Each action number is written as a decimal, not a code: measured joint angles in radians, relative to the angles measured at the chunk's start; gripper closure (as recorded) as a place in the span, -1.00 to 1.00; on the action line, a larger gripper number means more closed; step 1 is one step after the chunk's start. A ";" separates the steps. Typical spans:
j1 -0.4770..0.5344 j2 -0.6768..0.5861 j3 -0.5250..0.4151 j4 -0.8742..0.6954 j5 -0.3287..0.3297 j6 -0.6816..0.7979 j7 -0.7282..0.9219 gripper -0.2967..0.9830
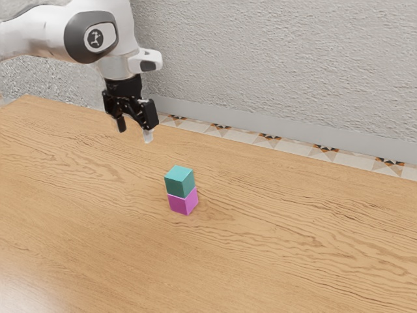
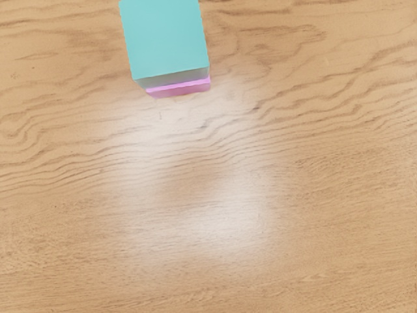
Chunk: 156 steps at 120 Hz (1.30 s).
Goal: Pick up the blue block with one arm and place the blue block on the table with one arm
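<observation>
The gripper point(image 1: 134, 130) has its 2 fingers apart and empty. Lower than them and farther out, the blue block point(image 1: 180, 181) sits on the pink one point(image 1: 183, 201). Of 2 steps, 0 look done: lifting and setting on the table point(image 1: 280, 261) remain.

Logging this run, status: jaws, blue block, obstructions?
Jaws apart, holding nothing, above the table. Blue block stacked on the pink block. No obstruction seen over the blue block.

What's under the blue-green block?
Under the blue-green block is a magenta block, resting on the wooden table. The faces where they meet are covered, as is the wood beneath.
</observation>
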 joint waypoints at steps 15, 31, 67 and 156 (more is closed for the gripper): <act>-0.021 0.046 -0.004 -0.064 -0.040 0.150 -0.018 -0.54; -0.018 0.111 -0.003 -0.063 -0.059 0.248 -0.030 -0.54; -0.004 0.183 0.003 -0.073 -0.071 0.338 -0.050 -0.54; 0.014 0.426 0.047 0.069 -0.092 0.379 0.017 -0.54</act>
